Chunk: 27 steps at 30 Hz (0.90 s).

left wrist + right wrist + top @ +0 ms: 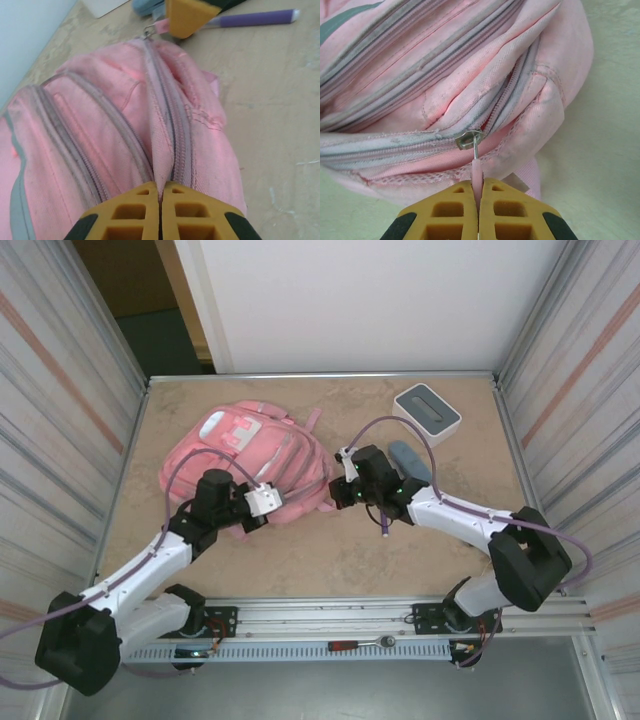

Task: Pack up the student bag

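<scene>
With the right gripper (pixel 479 189) pinching the zipper pull (pixel 477 167) and the left gripper (pixel 161 194) pinching the student bag (pixel 105 125) by its cloth, a hard tug could slip the pull out.

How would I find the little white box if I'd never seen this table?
Find the big soft pink fabric backpack on the tan table, then look right, toward the far right corner. The flat white box with a grey top sits there; the blue-grey pouch beside it is darker and oblong.
</scene>
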### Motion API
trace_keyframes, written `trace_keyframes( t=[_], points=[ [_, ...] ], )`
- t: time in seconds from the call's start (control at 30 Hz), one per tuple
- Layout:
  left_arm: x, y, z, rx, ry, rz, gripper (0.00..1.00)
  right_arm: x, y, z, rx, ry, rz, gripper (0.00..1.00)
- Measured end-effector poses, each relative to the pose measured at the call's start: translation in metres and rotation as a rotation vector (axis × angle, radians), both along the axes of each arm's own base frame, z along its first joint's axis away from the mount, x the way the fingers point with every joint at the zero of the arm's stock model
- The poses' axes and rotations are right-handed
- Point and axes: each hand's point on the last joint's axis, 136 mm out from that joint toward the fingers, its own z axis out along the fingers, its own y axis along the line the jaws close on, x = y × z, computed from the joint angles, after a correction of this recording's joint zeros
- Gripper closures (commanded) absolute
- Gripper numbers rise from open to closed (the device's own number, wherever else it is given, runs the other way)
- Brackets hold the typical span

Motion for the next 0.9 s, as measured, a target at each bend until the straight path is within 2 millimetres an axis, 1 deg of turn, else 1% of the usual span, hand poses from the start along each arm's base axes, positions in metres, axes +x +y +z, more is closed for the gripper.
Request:
trace_keyframes(
  t=[0.1,0.13,0.17,0.23,0.3,0.33,0.4,0.47,0.6,0.7,0.8,0.87,0.9],
  points=[
    [0.008,0.011,-0.004,0.018,-0.002,0.058,0.73,0.000,0.010,0.000,0.038,0.015,0.019,1.00],
    [0.010,0.014,-0.004,0.021,0.000,0.080,0.64,0.000,0.011,-0.001,0.045,0.021,0.022,1.00],
    [0.012,0.017,-0.004,0.017,0.004,0.098,0.57,-0.001,0.014,-0.002,0.051,0.026,0.026,1.00],
    [0.012,0.017,-0.003,0.003,0.011,0.110,0.44,-0.002,0.019,-0.003,0.059,0.035,0.031,1.00],
    [0.010,0.011,0.002,-0.017,0.007,0.105,0.38,-0.004,0.026,-0.002,0.066,0.041,0.038,1.00],
    [0.007,0.005,0.006,-0.030,-0.001,0.089,0.37,-0.005,0.029,-0.001,0.071,0.040,0.044,1.00],
    [-0.002,-0.009,0.013,-0.049,-0.014,0.043,0.36,-0.007,0.034,0.001,0.082,0.044,0.047,1.00],
    [-0.008,-0.022,0.014,-0.052,-0.012,0.003,0.36,-0.009,0.038,0.003,0.096,0.046,0.056,1.00],
    [-0.005,-0.037,0.007,-0.022,0.019,-0.018,0.39,-0.014,0.044,0.005,0.111,0.050,0.071,1.00],
    [0.002,-0.044,-0.005,0.010,0.051,-0.013,0.47,-0.017,0.048,0.007,0.121,0.055,0.076,1.00],
    [0.008,-0.047,-0.015,0.035,0.071,-0.001,0.57,-0.020,0.050,0.010,0.128,0.051,0.084,1.00],
    [0.011,-0.048,-0.020,0.047,0.079,0.008,0.67,-0.020,0.049,0.013,0.132,0.046,0.085,1.00],
    [0.012,-0.048,-0.021,0.048,0.081,0.010,0.74,-0.020,0.049,0.013,0.133,0.045,0.085,1.00]
  ],
)
